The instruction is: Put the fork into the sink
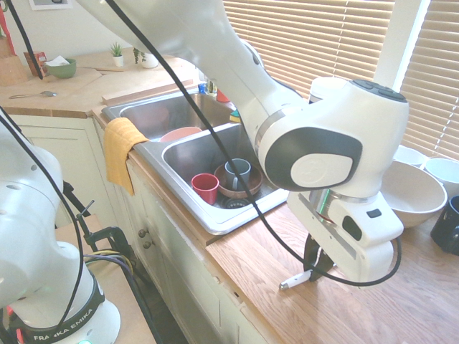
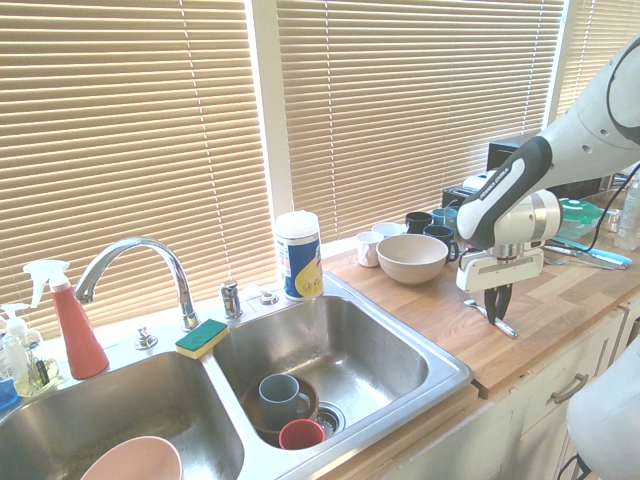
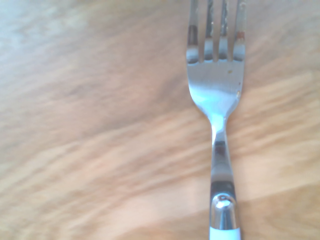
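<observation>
Reaching down over the table [image 1: 373,308], gripper [image 1: 313,271] pointing straight down, closing around the fork [image 1: 295,280], well right of the sink [image 2: 420,345].

Light source: you have daylight coming through the closed blinds [image 2: 400,110], but the slats still show clearly.
Brightness: both exterior views are bright; whites on the arm [image 1: 215,43] are close to blown out.
Glare: you'll see sheen on the sink [image 2: 360,350] and faucet [image 2: 135,262].
Shadows: soft, with a faint one on the counter [image 1: 344,301] under the gripper [image 1: 315,269].
Focus: in your wrist view the fork [image 3: 216,95] is fairly sharp, its tines distinct.
Distortion: wide-angle bending at the exterior views' edges.
</observation>
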Motion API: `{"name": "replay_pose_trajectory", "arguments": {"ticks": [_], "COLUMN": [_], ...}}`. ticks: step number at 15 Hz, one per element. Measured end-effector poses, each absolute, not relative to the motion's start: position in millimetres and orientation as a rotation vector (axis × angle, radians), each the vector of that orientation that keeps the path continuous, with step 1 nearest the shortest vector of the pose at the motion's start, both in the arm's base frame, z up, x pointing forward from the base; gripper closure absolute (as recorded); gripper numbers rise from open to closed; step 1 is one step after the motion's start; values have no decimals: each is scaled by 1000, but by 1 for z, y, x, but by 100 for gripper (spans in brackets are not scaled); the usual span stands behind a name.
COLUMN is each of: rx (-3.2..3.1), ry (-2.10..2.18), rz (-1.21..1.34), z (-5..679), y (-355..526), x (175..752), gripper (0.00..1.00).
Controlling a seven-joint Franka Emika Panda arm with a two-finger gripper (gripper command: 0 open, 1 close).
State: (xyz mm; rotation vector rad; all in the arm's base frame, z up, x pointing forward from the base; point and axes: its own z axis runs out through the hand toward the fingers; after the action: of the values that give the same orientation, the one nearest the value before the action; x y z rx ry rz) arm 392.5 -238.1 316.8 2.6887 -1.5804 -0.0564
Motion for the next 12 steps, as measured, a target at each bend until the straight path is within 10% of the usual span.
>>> {"name": "replay_pose_trajectory", "arguments": {"ticks": [12], "rx": [2957], "ry": [-1174], "rz": [94], "z": [378], "y": [-6], "x": [466], "gripper": [100]}}
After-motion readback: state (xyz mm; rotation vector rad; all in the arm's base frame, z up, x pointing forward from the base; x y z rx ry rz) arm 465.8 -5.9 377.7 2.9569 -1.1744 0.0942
